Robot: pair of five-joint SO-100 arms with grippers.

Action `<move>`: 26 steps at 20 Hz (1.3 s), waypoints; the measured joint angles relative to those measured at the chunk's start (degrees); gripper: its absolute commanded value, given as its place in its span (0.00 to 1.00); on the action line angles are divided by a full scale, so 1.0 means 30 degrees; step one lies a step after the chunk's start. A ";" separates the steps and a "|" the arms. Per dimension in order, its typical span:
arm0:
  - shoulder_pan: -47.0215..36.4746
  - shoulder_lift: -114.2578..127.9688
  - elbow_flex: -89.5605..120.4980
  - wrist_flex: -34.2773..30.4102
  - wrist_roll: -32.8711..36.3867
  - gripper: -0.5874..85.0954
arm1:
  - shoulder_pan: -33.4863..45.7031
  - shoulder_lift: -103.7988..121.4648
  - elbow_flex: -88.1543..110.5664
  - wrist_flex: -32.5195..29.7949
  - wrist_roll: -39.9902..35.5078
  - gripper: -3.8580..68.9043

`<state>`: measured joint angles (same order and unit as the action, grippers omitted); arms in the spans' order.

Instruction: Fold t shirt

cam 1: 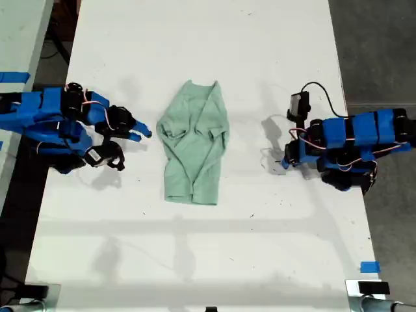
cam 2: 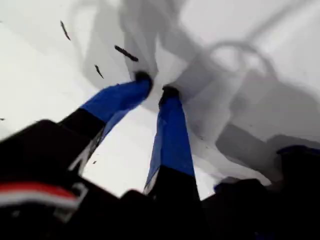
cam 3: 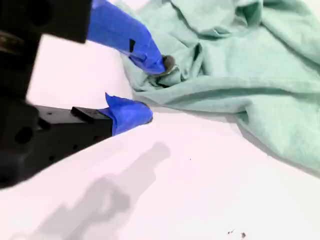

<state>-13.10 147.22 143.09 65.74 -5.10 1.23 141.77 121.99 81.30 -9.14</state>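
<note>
The pale mint-green t shirt (cam 1: pixel 194 143) lies wrinkled in a narrow oblong on the white table (cam 1: pixel 208 39), midway between the two blue arms. My second gripper (cam 1: pixel 140 134) is at the shirt's edge on the exterior view's left. It is open (cam 3: pixel 151 89), with one blue fingertip (cam 3: pixel 156 61) touching a bunched fold of the t shirt (cam 3: pixel 240 65) and the other hanging over bare table. My first gripper (cam 1: pixel 285 160) sits on the exterior view's right, well apart from the shirt. Its fingers (cam 2: pixel 170 130) stand slightly parted over bare table (cam 2: pixel 155 85), holding nothing.
A black camera and cable (cam 1: pixel 300 104) rise from the arm on the exterior view's right. A blue tape mark (cam 1: pixel 369 266) lies near the table's front corner on that side. Dark floor borders the table on both sides. Small dark specks (cam 2: pixel 125 52) dot the surface.
</note>
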 measured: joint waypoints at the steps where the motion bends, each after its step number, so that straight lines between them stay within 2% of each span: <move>1: 0.0322 -0.3164 -0.2314 0.0205 0.0498 0.19 | -0.0703 -0.3105 -0.2842 0.0322 0.0205 0.38; 6: 0.3662 -1.1895 -0.9082 0.0205 0.1963 0.19 | -0.2314 -1.4561 -1.5381 0.4219 0.0439 0.38; 8: 0.4922 -1.3975 -1.0371 0.0205 0.2021 0.20 | -0.2344 -1.7139 -1.9541 0.5127 0.0322 0.37; 10: 0.5742 -1.5527 -1.0723 0.0205 0.2021 0.20 | -0.2344 -1.8516 -2.2646 0.5156 -0.0498 0.38; 12: 0.5918 -1.6465 -1.0752 0.0205 0.2021 0.20 | -0.2461 -1.8721 -2.3730 0.4102 -0.1816 0.38; 17: 0.5596 -1.7959 -1.0752 -0.0088 0.2197 0.20 | -0.3135 -1.7549 -2.3760 -0.0967 -0.5654 0.27; 26: 0.5303 -1.8164 -1.1455 -0.0205 0.2314 0.18 | -0.2256 -1.6611 -2.3232 -0.1816 -0.5918 0.27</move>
<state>2.81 92.72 108.72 65.13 1.85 -5.54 91.93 52.29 75.85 -26.89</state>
